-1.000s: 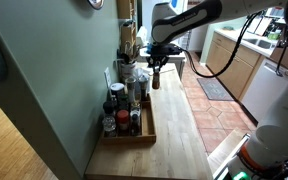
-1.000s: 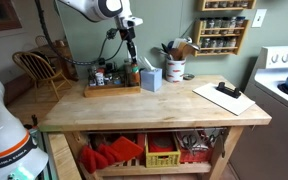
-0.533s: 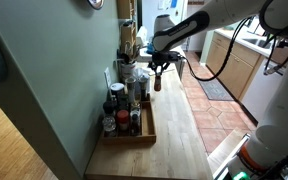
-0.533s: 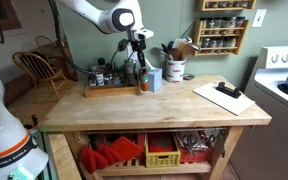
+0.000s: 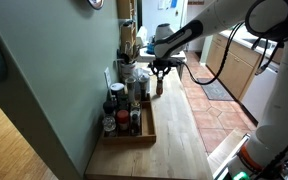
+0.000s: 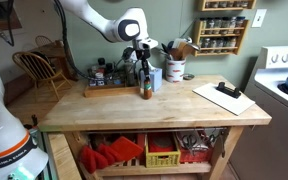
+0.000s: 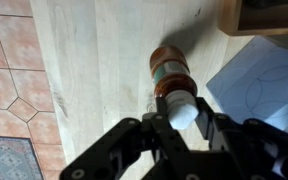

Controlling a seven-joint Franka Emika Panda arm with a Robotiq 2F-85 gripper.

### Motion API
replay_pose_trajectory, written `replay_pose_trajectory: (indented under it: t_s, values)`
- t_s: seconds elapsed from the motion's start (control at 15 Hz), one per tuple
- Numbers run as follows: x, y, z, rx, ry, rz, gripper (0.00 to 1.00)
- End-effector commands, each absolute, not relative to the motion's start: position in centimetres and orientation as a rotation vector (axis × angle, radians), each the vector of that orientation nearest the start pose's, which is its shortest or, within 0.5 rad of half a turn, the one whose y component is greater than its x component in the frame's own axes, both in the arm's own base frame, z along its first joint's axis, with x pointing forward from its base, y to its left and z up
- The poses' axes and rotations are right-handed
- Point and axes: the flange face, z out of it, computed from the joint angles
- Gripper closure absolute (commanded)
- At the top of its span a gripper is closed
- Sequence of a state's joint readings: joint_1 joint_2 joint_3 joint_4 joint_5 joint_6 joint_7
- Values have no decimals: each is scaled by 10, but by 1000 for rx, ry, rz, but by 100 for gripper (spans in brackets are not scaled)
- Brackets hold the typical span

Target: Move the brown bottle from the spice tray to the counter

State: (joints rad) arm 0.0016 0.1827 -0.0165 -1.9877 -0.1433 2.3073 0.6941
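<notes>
Brown bottle (image 5: 158,87), small, slim and upright, hangs in an exterior view under the black two-fingered gripper (image 5: 159,74), which is clamped on its top. It is outside the shallow light-brown wooden spice tray (image 5: 151,128), over the light butcher-block desk (image 5: 179,130). The tray is crowded with standing jars, among them one red-topped jar (image 5: 109,123).

In an exterior view from the desk's front, the brown bottle (image 6: 146,88) has its base at the desk (image 6: 174,112); contact cannot be told. It is just off the spice tray (image 6: 106,91) and in front of a pale blue box (image 6: 153,76). The gripper (image 6: 145,68) grips its neck. A white crock (image 6: 175,71) holds kitchen utensils.

In the wrist view the brown bottle (image 7: 170,72) shows from above, a label band round its body and its pale cap pinched by the gripper (image 7: 181,115). Bare desk (image 7: 94,70) wood surrounds it.
</notes>
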Motion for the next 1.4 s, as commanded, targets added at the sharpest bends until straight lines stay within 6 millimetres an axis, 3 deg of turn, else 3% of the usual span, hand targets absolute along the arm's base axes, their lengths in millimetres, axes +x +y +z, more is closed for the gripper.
replay_pose_trajectory:
  t_s: [0.0, 0.07, 0.13, 0.33, 0.6, 0.87, 1.33]
  values:
    - [606, -12, 381, -3029, 1004, -281, 92]
    - [606, -12, 380, -3026, 1003, -275, 92]
    - [605, -11, 380, -3026, 1001, -265, 49]
    - [599, -11, 396, -3025, 988, -272, 27]
    - [562, -15, 429, -3098, 885, -112, 1]
    - [511, -11, 459, -3126, 573, 150, 0]
    - [442, 27, 498, -3093, -28, 214, 0]
